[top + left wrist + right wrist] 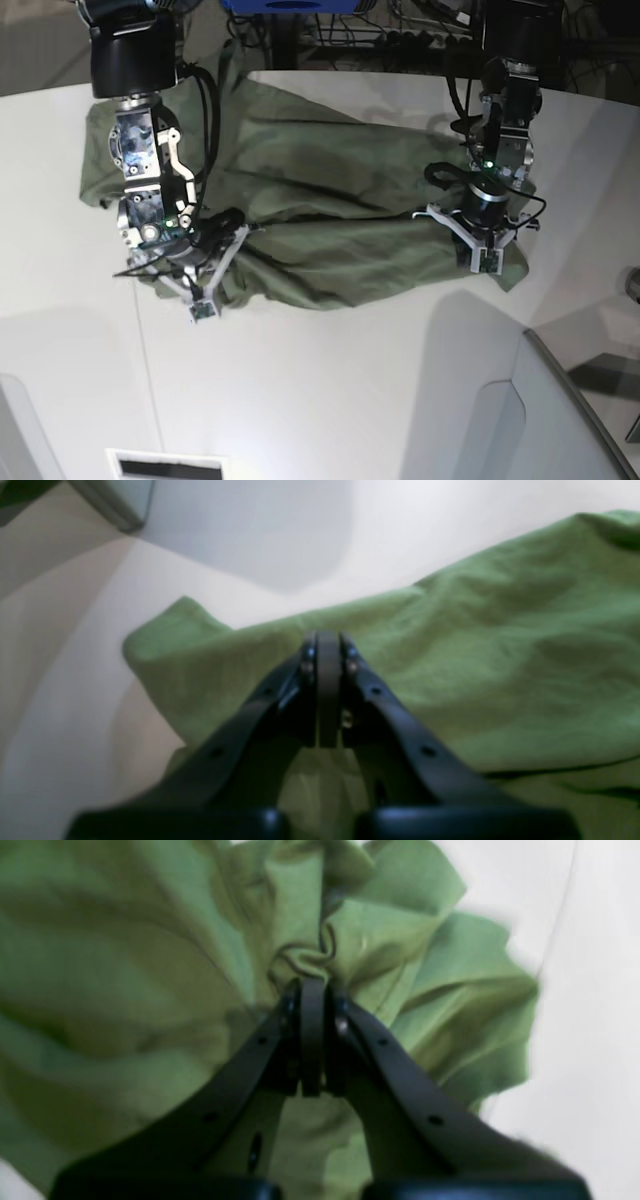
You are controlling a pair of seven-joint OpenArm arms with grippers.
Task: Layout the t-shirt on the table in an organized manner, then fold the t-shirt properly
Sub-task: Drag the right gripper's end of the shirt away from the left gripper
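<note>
- The base view is sharp but uneven in light: the table [330, 390] shines bright white near the bottom, with a glare patch by the lower edge, while the far background is dim.
- Soft grey shadows of the arms fall on that tabletop, toward the camera.
- The t-shirt [330, 200] looks dull and dark here (its folds can still be made out).
- Both wrist views are soft and blurred; the left gripper [327, 645] and right gripper [312, 990] show as near-black shapes with few details.
- In the right wrist view the cloth's edges smear.
- White areas in both wrist views are washed out.
</note>
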